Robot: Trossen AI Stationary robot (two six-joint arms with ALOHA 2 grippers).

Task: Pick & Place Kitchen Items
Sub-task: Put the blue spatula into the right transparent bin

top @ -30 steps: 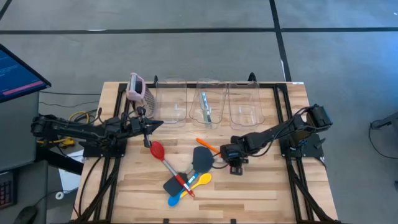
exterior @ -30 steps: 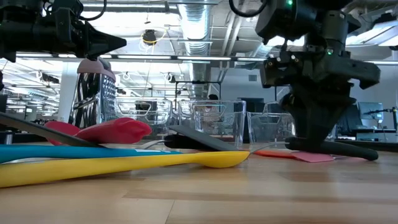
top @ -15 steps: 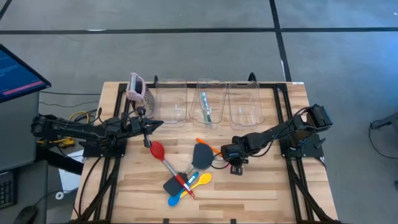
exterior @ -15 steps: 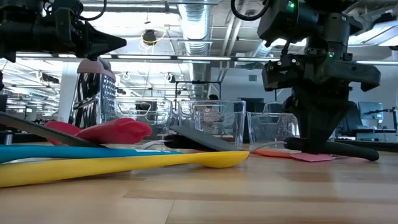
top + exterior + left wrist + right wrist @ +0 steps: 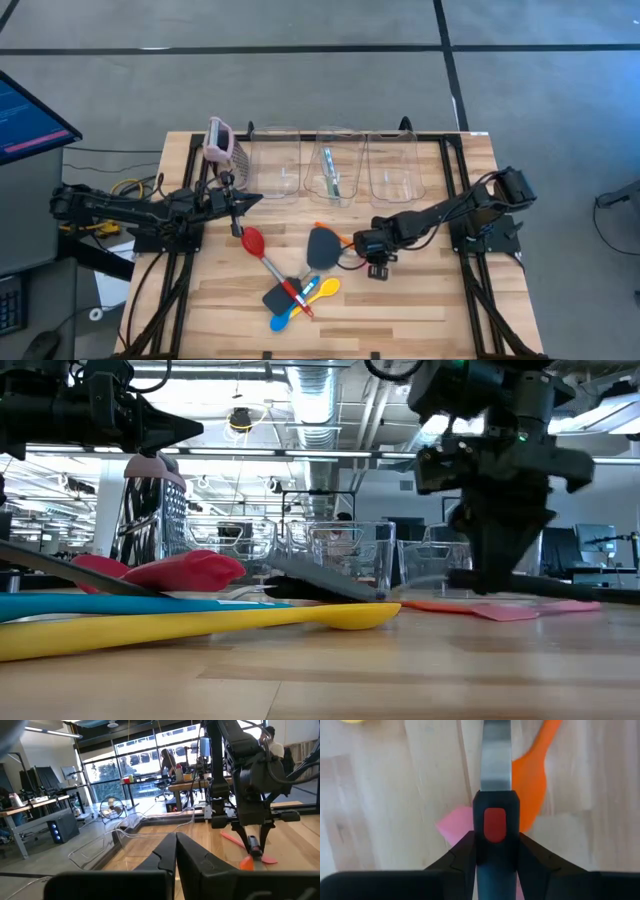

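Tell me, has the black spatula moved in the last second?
Yes. In the high view the black spatula, gripped at its handle by the right gripper, has shifted slightly left and toward the clear bins, its blade now covering more of the orange spatula.

You've got the black spatula (image 5: 322, 247) clamped by its handle, blade tilted off the wood, over the orange spatula (image 5: 333, 234) and pink spatula (image 5: 520, 611). The red spoon (image 5: 253, 242), yellow spoon (image 5: 325, 288) and blue spoon (image 5: 282, 320) lie crossed in a pile nearby.
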